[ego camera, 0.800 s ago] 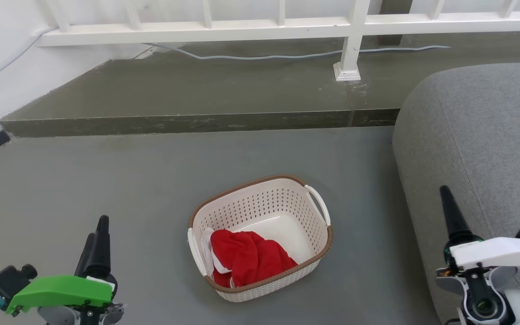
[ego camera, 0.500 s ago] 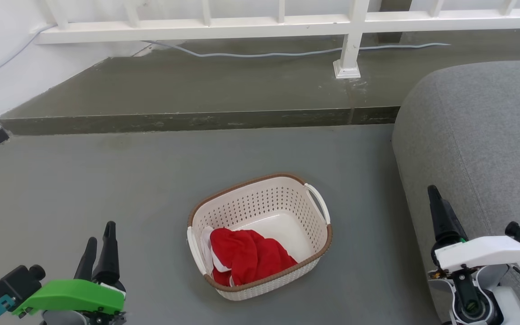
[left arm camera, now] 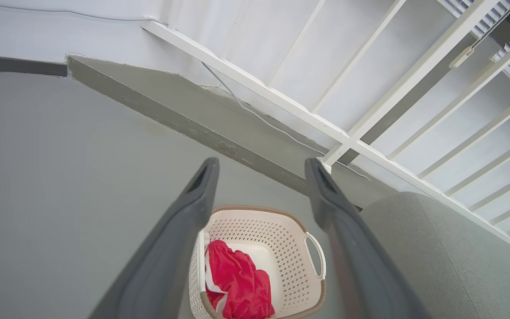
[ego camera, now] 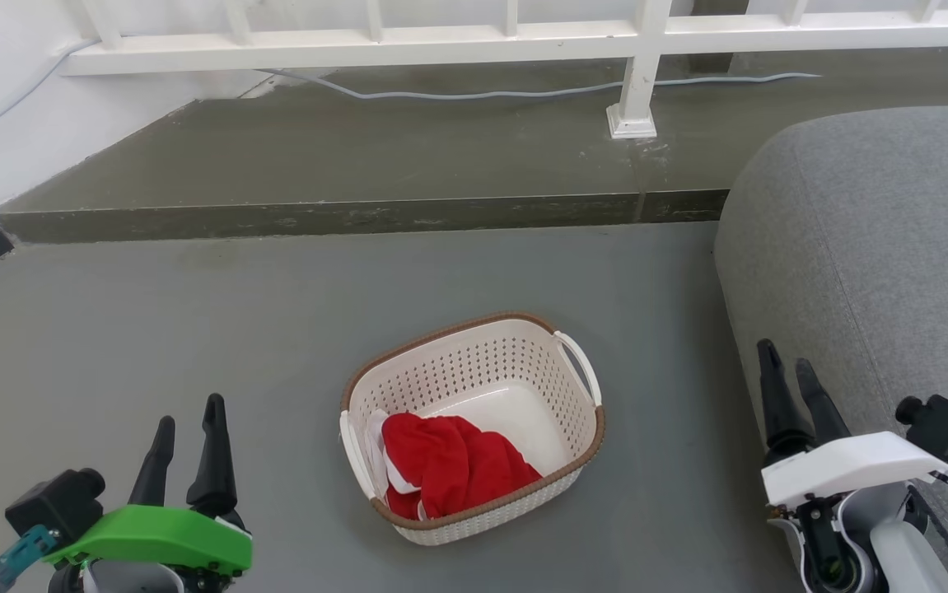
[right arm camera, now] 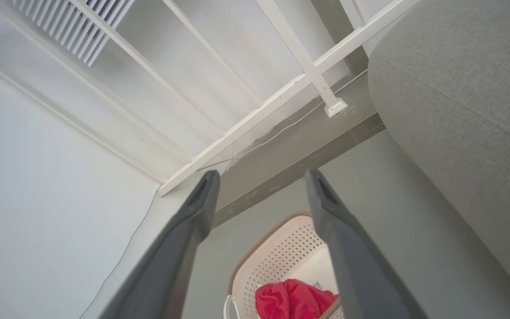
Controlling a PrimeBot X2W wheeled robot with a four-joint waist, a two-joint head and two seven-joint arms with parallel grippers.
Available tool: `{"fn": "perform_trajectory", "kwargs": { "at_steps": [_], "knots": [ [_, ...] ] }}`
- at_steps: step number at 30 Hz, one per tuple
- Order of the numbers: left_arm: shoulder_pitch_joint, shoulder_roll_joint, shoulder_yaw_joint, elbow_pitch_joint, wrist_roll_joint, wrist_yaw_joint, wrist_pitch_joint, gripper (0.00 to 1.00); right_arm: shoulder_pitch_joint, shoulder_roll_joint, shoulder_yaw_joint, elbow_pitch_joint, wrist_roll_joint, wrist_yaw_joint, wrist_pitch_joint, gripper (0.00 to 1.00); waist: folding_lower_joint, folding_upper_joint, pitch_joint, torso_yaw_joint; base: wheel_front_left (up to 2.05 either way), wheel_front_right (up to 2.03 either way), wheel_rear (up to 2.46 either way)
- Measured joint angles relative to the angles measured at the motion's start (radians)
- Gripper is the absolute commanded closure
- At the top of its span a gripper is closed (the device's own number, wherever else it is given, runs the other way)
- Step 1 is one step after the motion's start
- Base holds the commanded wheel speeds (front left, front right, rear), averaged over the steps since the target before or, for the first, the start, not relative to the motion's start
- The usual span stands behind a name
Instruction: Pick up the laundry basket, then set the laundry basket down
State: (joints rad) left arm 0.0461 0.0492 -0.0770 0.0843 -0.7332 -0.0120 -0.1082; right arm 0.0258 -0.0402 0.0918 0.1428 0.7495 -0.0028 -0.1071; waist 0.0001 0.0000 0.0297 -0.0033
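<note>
The laundry basket (ego camera: 515, 372) sits on the grey floor, cream-white with perforated sides, a brown rim and white side handles. A red and white cloth (ego camera: 449, 465) lies in its near left part. My left gripper (ego camera: 188, 412) hangs open at the lower left, well apart from the basket. On the lower right, beside the sofa, my right gripper (ego camera: 788, 359) is open too, holding nothing. The left wrist view has the basket (left arm camera: 281, 248) below and between its fingers. In the right wrist view the basket (right arm camera: 281, 266) lies at the bottom edge.
A grey sofa (ego camera: 877, 272) fills the right side, close to my right arm. A raised dark step (ego camera: 358, 216) crosses behind the basket, with a white railing (ego camera: 474, 45) and a grey cable (ego camera: 474, 92) on it. A white wall stands at the left.
Both grippers have turned so their two fingers show apart. The left one has shifted right and the right one left and down. The head camera has tilted slightly; the basket stays put.
</note>
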Motion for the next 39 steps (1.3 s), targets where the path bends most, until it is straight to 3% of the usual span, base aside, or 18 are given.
{"fn": "perform_trajectory", "kwargs": {
  "at_steps": [39],
  "knots": [
    [0.09,0.002,-0.069,-0.131,0.576,0.092,-0.123,0.0,0.046,-0.001,0.132,-0.114,-0.576,-0.096,-0.126,0.0,0.0,0.0,-0.018,-0.001,0.0,0.0,0.0]
  ]
}}
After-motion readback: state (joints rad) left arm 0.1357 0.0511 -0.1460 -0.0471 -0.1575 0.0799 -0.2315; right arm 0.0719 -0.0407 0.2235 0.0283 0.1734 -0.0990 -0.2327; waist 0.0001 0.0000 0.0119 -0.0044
